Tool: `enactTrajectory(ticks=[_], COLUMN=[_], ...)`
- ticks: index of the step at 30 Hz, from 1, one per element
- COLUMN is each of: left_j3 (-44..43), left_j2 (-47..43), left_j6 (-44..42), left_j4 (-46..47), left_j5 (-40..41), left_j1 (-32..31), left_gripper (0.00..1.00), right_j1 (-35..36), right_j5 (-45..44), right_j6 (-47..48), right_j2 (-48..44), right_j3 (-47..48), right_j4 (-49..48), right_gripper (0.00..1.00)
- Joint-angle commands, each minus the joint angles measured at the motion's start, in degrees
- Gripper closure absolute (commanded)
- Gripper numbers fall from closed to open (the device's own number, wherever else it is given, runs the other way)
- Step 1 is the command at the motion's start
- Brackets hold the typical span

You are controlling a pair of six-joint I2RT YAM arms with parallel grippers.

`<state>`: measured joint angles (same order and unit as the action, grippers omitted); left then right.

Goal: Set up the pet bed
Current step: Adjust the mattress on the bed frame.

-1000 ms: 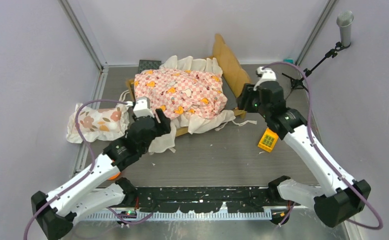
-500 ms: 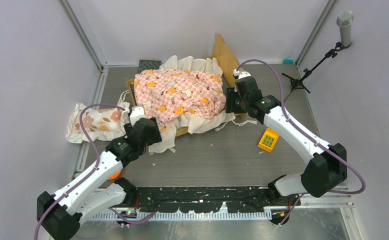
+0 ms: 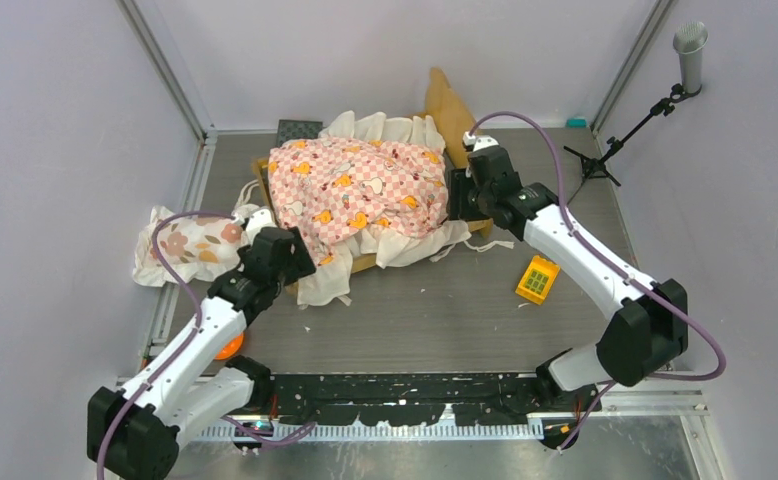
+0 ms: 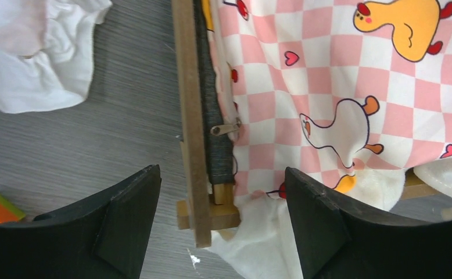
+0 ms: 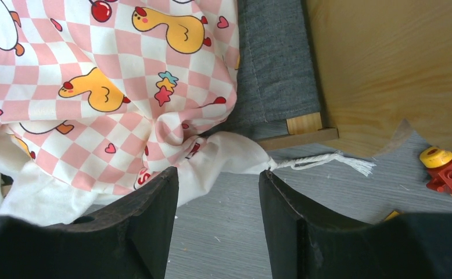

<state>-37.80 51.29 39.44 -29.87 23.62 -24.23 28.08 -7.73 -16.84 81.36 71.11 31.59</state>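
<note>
The pet bed (image 3: 452,112) stands at the back of the table, its tan wavy headboard on the right. A crumpled pink-checkered sheet (image 3: 360,190) with white ruffles covers it. My left gripper (image 3: 287,250) is open at the bed's front left corner. In the left wrist view its jaws (image 4: 223,226) straddle the wooden side rail (image 4: 189,116) and the grey mattress edge (image 4: 215,133) without touching them. My right gripper (image 3: 455,200) is open at the front right corner. Its jaws (image 5: 219,192) hang over the sheet's white corner (image 5: 229,154), close to the headboard (image 5: 386,70).
A floral pillow (image 3: 190,245) lies left of the bed by the wall rail. A yellow toy (image 3: 536,279) lies right of centre, an orange object (image 3: 228,349) under my left arm. Red and yellow bricks (image 5: 447,171) sit beside the headboard. A microphone stand (image 3: 665,95) is at back right.
My right arm has swung left to the bed's front right corner. My left gripper has opened wider and drawn slightly left, off the sheet.
</note>
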Motion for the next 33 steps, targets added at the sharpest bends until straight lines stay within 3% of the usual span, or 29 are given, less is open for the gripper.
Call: enactTrajectory(ticks=[1,14,22,26,33], left_j3=[1.1,5.53,7.29,8.08,8.15], left_j2=[1.23,5.33,6.47,6.19,7.17], left_j6=[-1.21,-0.91,-1.01,-1.25,-2.04], left_j4=[7.34,13.25,14.48,14.59,13.78], left_j5=[-4.88,-5.25,-5.25,-4.89,-3.52], left_j1=[0.37,1.68,2.29,2.52,3.16], left_gripper=[0.2,0.2,0.33,0.45,0.66], right_j1=[0.29,0.17,0.23,0.21,0.18], right_j5=[1.76,2.39,2.23,2.61,-1.85], right_j6=[1.76,4.09,5.81,5.92,6.42], right_j2=[2.55,11.51,17.24,18.96,19.71], right_j3=[4.17,5.96,8.71,9.36,10.57], right_j4=[0.74,-1.84,-2.61,-2.42,-0.18], right_gripper=[0.41,0.4,0.41,0.51,0.87])
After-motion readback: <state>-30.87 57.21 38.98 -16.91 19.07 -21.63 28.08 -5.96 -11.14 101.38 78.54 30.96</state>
